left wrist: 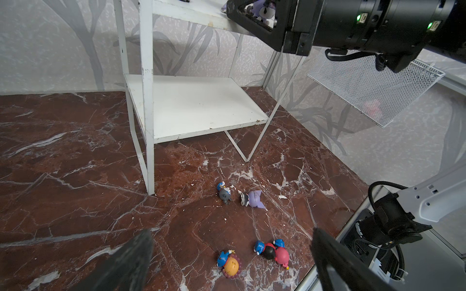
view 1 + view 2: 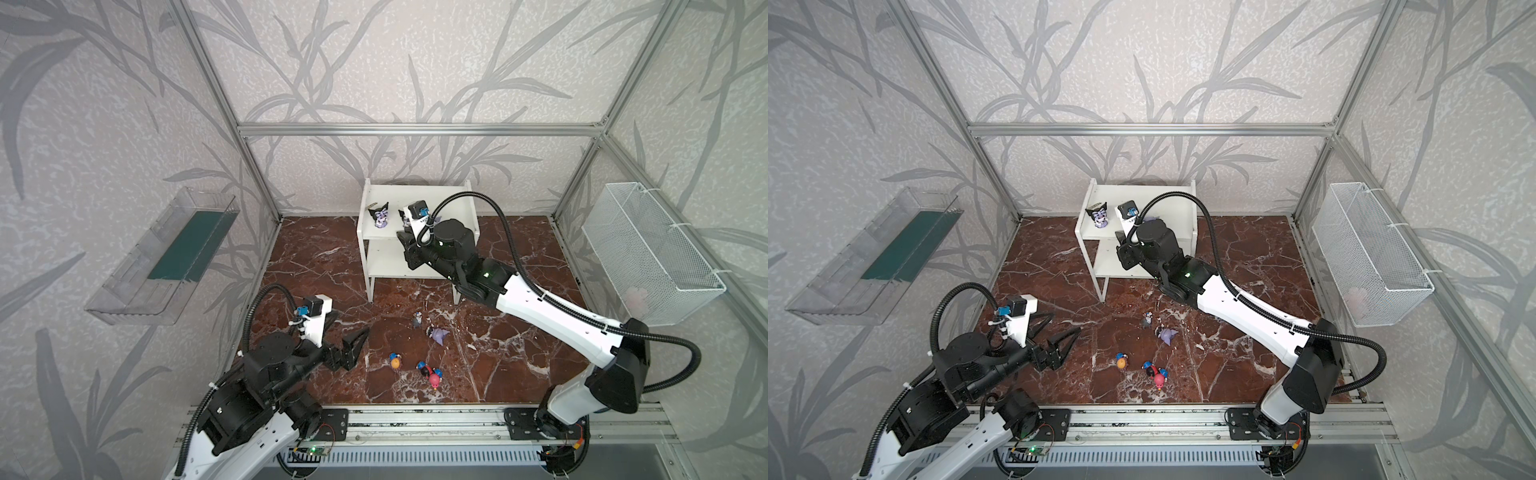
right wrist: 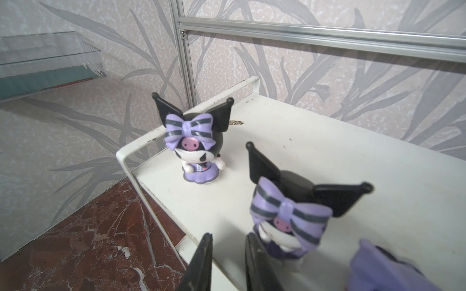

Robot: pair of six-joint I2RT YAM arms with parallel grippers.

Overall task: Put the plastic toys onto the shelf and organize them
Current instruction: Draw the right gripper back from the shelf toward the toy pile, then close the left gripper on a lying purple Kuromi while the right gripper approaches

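Presently, by view.

**Top views**
- Left hand [image 2: 351,334] [image 2: 1065,324]: jaws spread to full width and empty. It hangs above the bench [image 2: 316,257], apart from every toy.
- Right hand [image 2: 404,236] [image 2: 1121,242]: at the front edge of the top tier of the shelf [image 2: 386,262]. Its fingertips are hidden under its own camera.
- Shelf: white, two tiers, against the back wall.
- Bow toy [image 2: 379,216] [image 2: 1098,216]: black with pointed ears, upright on the top tier near the left rail.
- Bench, in front of the shelf: grey toy [image 2: 417,320] just beside the fallen lavender toy [image 2: 437,334].
- Bench, nearer the front: orange toy [image 2: 395,361] lies alone. Black-red toy [image 2: 424,369] and pink toy [image 2: 434,379] are touching.

**Left wrist view**
- Left hand [image 1: 230,231]: both fingers stand wide apart with nothing between them.
- All five bench toys lie on their sides: grey toy [image 1: 224,194], fallen lavender toy [image 1: 253,199], orange toy [image 1: 230,264], black-red toy [image 1: 268,252], pink toy [image 1: 281,257].
- Right hand [image 1: 252,17]: at the edge of the top tier, with a lavender figure showing through its frame.

**Right wrist view**
- Right hand [image 3: 229,236]: jaws drawn close, only a slit between them, gripping nothing.
- Bow toy [image 3: 195,148]: upright in the corner of the shelf [image 3: 327,156]. It has a striped lavender bow, pink skull, white face and lavender dress.
- Second bow toy [image 3: 290,219]: same pattern, upright just beside one finger. I cannot tell if they touch.
- Blurred lavender toy [image 3: 378,267]: on the same tier, at the frame's edge.
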